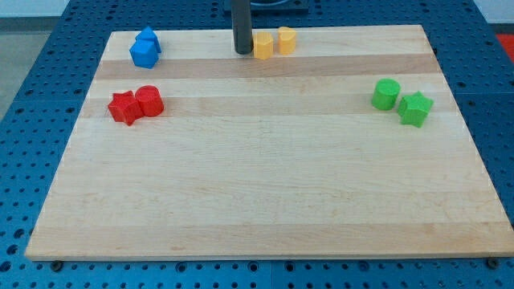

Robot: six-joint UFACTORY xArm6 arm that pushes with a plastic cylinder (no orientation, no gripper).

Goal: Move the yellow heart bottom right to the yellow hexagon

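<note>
Rod tip [242, 52] hard against one yellow block [263, 46]; second yellow block [287, 39] just beyond. Board's [257, 201] middle and bottom open (blue, red, green pairs hug the edges).

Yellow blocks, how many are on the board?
2. One yellow block sits at the view's top, just right of my tip. The other yellow block is beside it, further right. None seems hidden.

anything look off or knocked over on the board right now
Nothing stands out. The blocks sit flat in four tidy pairs: two blue at the view's top left, two red below, two green right, two yellow at the top. My tip is just left of the yellow pair.
</note>
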